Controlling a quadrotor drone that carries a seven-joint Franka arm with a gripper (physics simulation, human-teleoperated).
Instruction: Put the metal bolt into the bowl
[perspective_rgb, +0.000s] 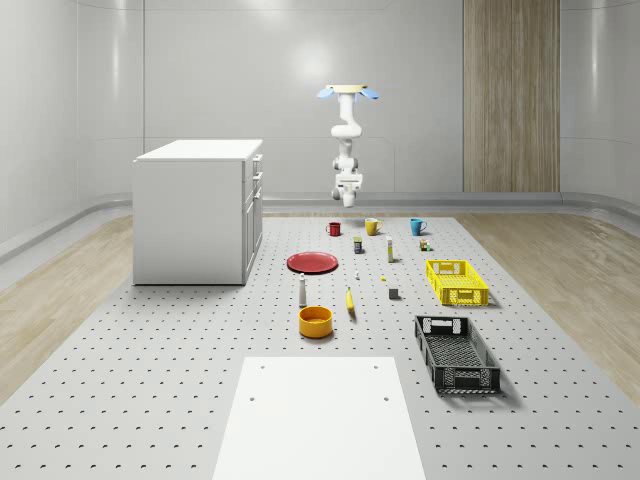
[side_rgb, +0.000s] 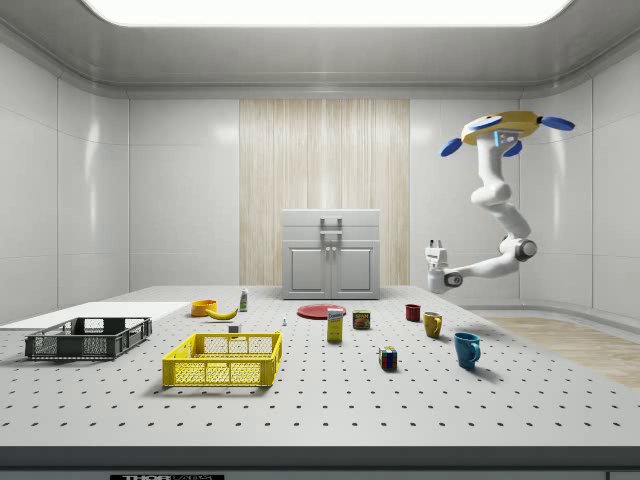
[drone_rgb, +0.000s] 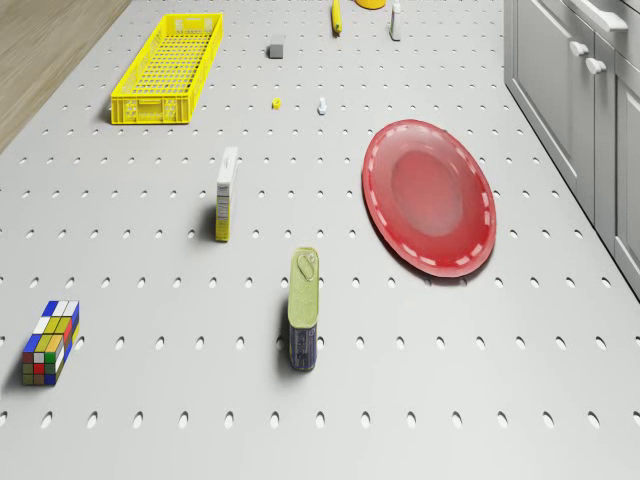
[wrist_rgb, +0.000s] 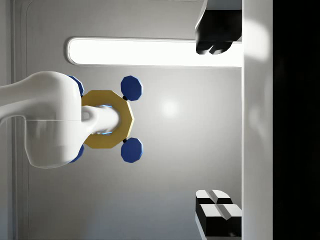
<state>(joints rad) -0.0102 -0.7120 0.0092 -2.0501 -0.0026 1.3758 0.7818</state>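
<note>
The metal bolt is a tiny silver piece lying on the perforated table between the red plate and a small yellow cube; it also appears in the drone view and the side view. The orange bowl stands nearer the front, beside a white bottle and a banana. My drone hovers high over the table's far end, above the mugs. The arm hangs below it, and the gripper points upward, far above the bolt. In the wrist view the fingers stand wide apart with nothing between them.
A white cabinet stands at the whole-scene view's left. A red plate, a yellow basket, a black basket, three mugs, a tall can and a Rubik's cube lie about the table.
</note>
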